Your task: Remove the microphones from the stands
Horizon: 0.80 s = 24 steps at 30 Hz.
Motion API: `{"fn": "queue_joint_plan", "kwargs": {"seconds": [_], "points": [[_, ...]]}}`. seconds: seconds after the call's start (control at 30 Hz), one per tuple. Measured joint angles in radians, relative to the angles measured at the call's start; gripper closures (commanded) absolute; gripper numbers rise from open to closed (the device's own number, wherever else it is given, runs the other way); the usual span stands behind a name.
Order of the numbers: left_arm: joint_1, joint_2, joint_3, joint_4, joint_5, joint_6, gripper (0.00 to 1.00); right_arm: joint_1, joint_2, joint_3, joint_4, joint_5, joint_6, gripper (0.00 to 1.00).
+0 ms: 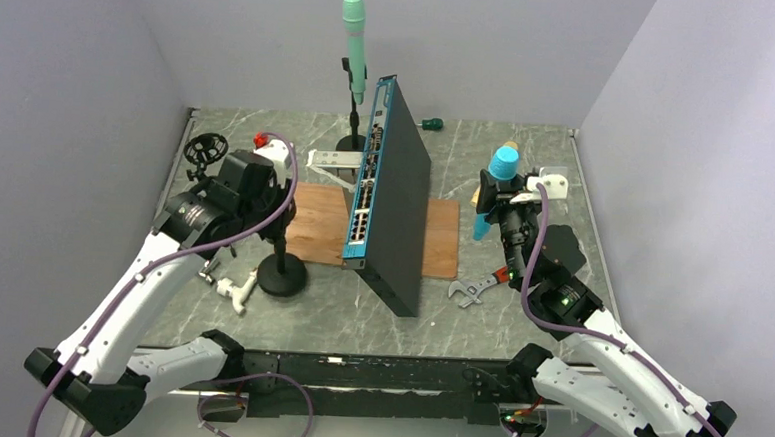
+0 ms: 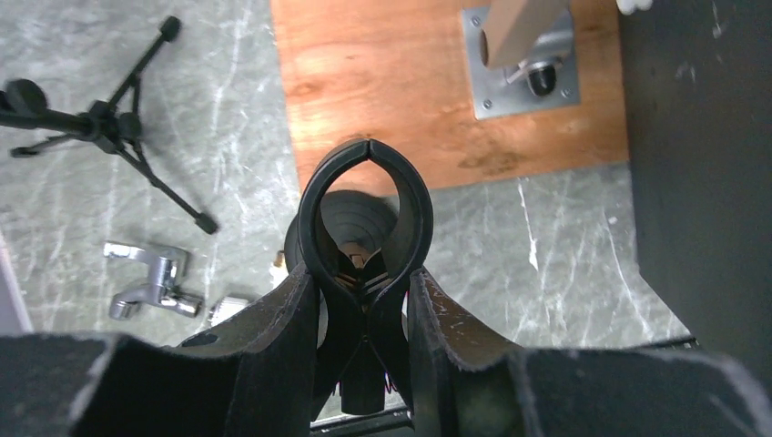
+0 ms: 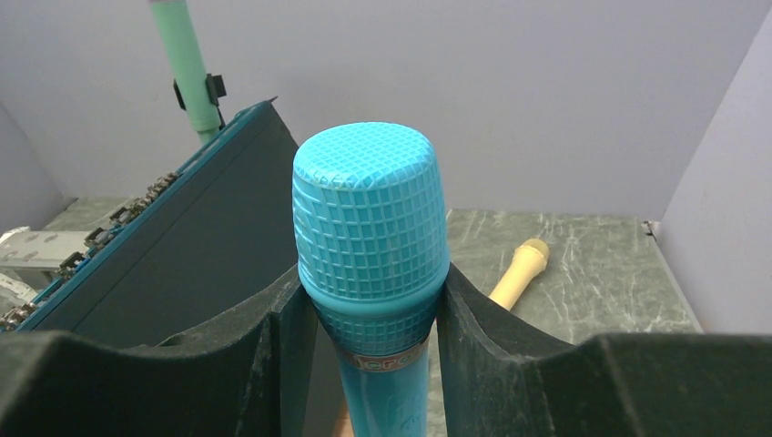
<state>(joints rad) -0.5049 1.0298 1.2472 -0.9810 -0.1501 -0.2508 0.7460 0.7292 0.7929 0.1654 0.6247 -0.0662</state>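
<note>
My right gripper [image 3: 373,314] is shut just below the head of a blue microphone [image 3: 371,218]. It holds the microphone upright above the right side of the table [image 1: 501,166], away from any stand. My left gripper [image 2: 364,309] is shut on the black spring clip [image 2: 366,196] at the top of a short black stand [image 1: 282,273] with a round base. That clip is empty. A green microphone [image 1: 354,37] sits in a second stand at the back; it also shows in the right wrist view [image 3: 187,64].
A black network switch [image 1: 396,204] stands on edge across a wooden board [image 1: 313,220] between the arms. A wrench [image 1: 472,290], a beige microphone [image 3: 519,273], a green screwdriver [image 1: 430,124], a small tripod [image 2: 109,127] and a chrome faucet [image 2: 150,278] lie around.
</note>
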Motion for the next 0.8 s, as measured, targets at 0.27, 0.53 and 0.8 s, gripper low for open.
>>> {"fn": "queue_joint_plan", "kwargs": {"seconds": [0.27,0.53,0.8], "points": [[0.003,0.116,0.161,0.017,-0.152,0.002,1.0,-0.006,-0.011,-0.013,0.001,-0.023,0.016,1.0],[0.134,0.227,0.282,0.156,-0.242,-0.026,1.0,-0.009,-0.032,-0.027,0.0,-0.03,0.026,1.0],[0.282,0.433,0.334,0.344,-0.264,-0.047,1.0,-0.012,-0.067,-0.036,0.0,-0.031,0.032,1.0]]}}
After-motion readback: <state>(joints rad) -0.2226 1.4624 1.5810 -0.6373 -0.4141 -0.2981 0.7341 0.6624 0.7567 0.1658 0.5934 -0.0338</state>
